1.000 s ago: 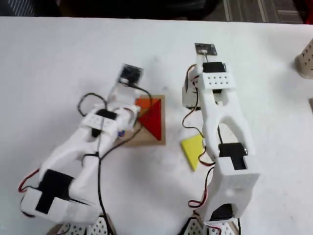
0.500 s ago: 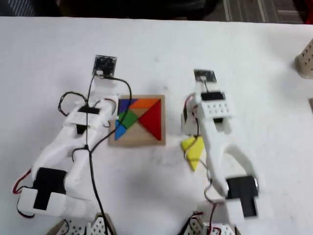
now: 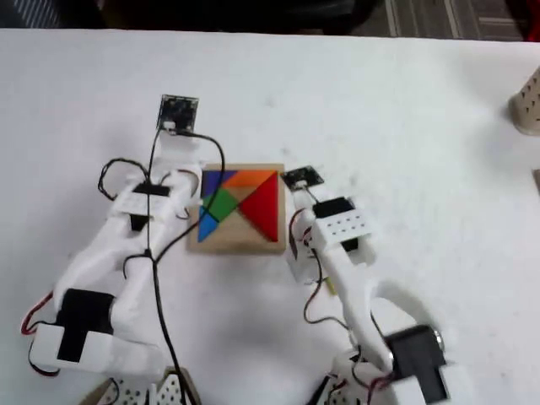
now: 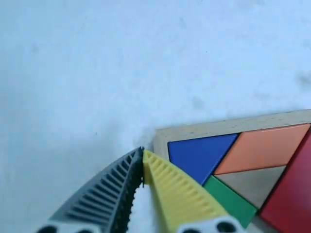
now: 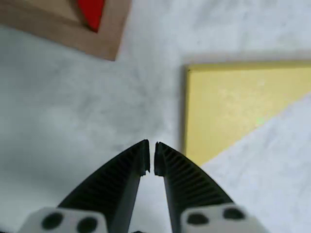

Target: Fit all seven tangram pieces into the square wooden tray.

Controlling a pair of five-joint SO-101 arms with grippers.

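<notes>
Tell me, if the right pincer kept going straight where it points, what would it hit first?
Probably the bare table: the right pincer points into the gap between the yellow triangle and the wooden tray, in line with neither. Depth is hard to judge.

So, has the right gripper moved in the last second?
Yes. The right gripper has drawn back and swung toward the tray, now close beside it.

The square wooden tray (image 3: 238, 241) lies flat on the surface (image 3: 422, 126), one corner just beside the left pincer (image 4: 142, 167); a blue piece (image 4: 199, 153), orange piece (image 4: 262, 148), green piece (image 4: 231, 201) and red piece (image 4: 291, 194) sit inside; a yellow triangle (image 5: 228, 104) lies flat outside, just beside the right pincer (image 5: 151, 158).
</notes>
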